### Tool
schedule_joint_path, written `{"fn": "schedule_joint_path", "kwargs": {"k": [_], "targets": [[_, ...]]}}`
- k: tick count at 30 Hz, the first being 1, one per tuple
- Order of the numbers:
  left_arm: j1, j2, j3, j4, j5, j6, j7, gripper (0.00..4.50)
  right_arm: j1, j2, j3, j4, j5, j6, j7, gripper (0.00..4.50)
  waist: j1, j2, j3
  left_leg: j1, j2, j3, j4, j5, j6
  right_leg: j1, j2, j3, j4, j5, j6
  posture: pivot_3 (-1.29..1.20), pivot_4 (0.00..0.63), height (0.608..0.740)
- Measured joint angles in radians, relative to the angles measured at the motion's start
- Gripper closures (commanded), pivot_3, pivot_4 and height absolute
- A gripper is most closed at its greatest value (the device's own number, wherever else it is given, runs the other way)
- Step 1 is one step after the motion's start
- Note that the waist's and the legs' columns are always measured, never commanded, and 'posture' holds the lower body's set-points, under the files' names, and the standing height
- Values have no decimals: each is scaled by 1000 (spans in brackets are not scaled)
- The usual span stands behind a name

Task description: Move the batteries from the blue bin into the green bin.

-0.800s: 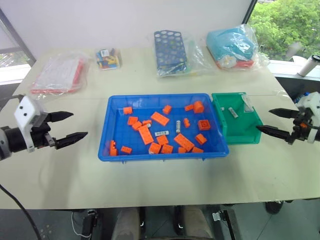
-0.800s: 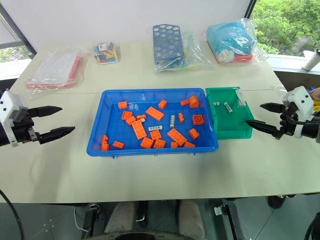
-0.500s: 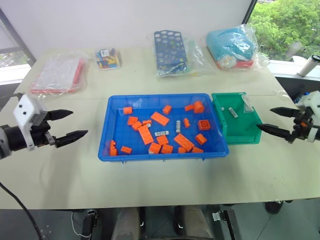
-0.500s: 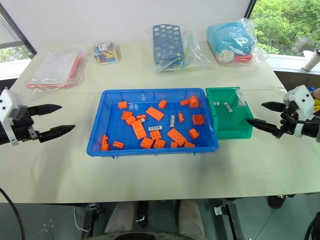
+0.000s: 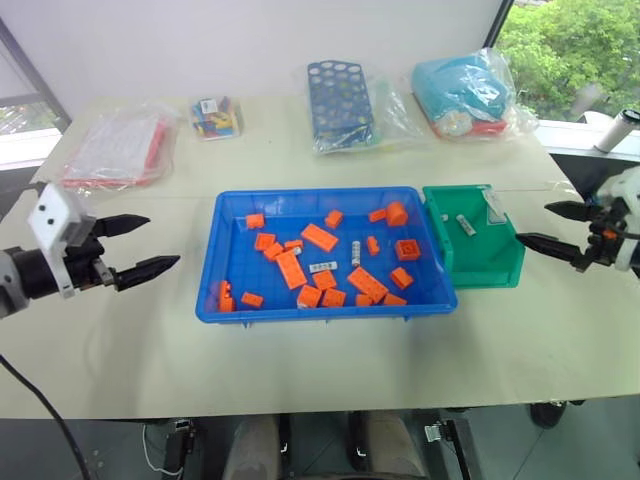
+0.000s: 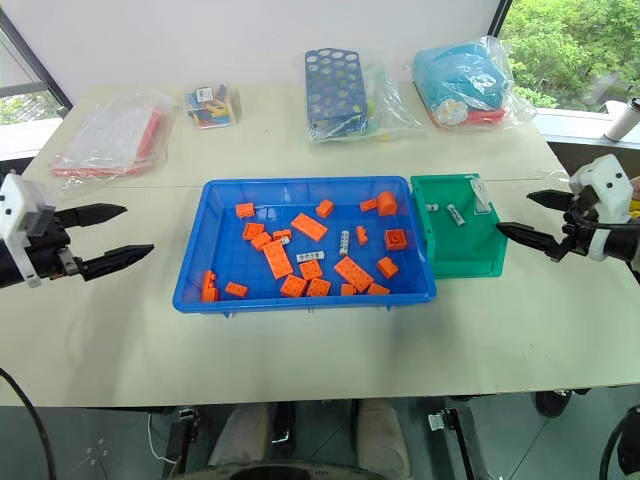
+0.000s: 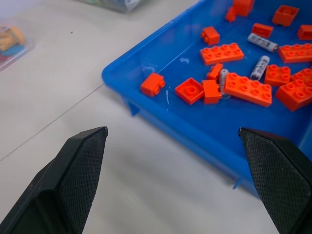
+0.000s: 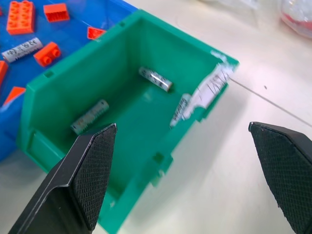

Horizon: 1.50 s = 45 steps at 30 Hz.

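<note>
Left eye view had both grippers gaping and empty at nine and three o'clock. Batteries lay among orange bricks in the blue bin, three in the green bin; light, slick, rolling — pinch mid-barrel.

Blue bin bright blue — green bin green — bricks orange.

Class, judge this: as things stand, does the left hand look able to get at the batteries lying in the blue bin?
Probably yes: the left hand is open, the blue bin open-topped, though orange bricks crowd the batteries.
</note>
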Motion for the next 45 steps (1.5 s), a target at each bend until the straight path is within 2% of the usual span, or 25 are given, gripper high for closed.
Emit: {"fn": "schedule_joint_path", "kwargs": {"k": [9, 12, 15, 19, 23, 27, 33, 45], "targets": [[26, 1, -2, -48, -36, 36, -29, 0, -60, 16, 58, -221, 45, 163, -5, 38, 1, 1, 0, 0, 0, -1, 0, 0, 0, 0, 0, 0, 0, 0, 0, 0, 150, 737], [25, 6, -21, -101, -60, 45, -54, 0, -117, 87, 118, -354, 89, 298, -58, 38, -2, 1, 0, 0, 1, -2, 0, 0, 0, -1, 0, 0, 1, 0, 0, 0, 150, 737], [13, 8, -71, -154, -70, 45, -74, 0, -148, 175, 231, -528, 137, 441, -115, 38, -2, 1, 0, -1, 1, -2, -1, 0, 0, -1, 0, 0, 1, 0, 0, 0, 150, 737], [-33, 2, -130, -150, -66, 44, -67, 0, -167, 259, 344, -605, 143, 562, -198, 38, 7, 0, 0, -3, 0, -2, 2, 0, 0, -1, 0, 0, 1, 0, -1, 0, 150, 737], [-71, 2, -179, -146, -58, 37, -70, 0, -230, 392, 424, -602, 134, 657, -307, 38, 1, 0, 0, -2, 0, -2, 2, 0, 0, -2, 0, 0, 1, 1, -2, 0, 150, 737], [-98, 0, -229, -130, -31, 21, -77, 0, -331, 617, 480, -492, 133, 768, -423, 38, -5, 0, 0, -3, 0, 0, 1, 0, 0, -3, 3, 0, 2, 2, 1, 0, 150, 737], [-131, 0, -241, -108, -31, 21, -74, 0, -430, 820, 466, -280, 121, 848, -556, 38, 2, 0, 0, -4, -1, 0, 1, 0, 0, -3, 2, 0, 2, 3, 2, 0, 150, 737], [-138, 0, -244, -108, -37, 35, -50, 0, -443, 844, 502, -197, 86, 872, -567, 38, -5, 0, 0, -3, -1, 0, 0, 0, 0, -3, 3, -1, 2, 3, 2, 0, 150, 737]]}}
